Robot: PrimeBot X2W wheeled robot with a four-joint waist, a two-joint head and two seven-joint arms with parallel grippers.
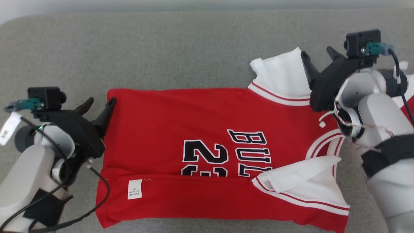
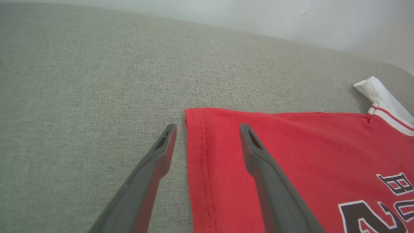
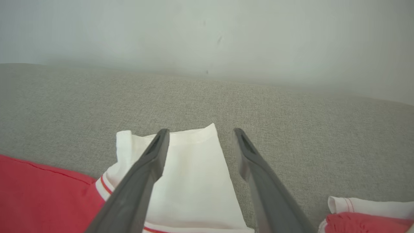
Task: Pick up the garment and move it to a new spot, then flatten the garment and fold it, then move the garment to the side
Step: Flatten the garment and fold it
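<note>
Jersey (image 1: 168, 129) is lying flat-ish on the grey fabric surface (image 1: 194, 48), near edge folded up w/ a white label (image 1: 135, 189) showing. Left end effector (image 1: 100, 103) is spread wide & empty at the far hem corner, one finger over red cloth, other over bare surface. Right end effector (image 1: 317, 53) is also spread, nothing in it, over the far white sleeve (image 1: 284, 74). Pale wall (image 3: 207, 32) behind.

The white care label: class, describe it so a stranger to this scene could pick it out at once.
A red jersey lies across the grey fabric surface. On its folded-over near strip, toward the hem end, sits the care label. Unlike the large white sleeves at the opposite end, it is a small printed rectangle.
</note>
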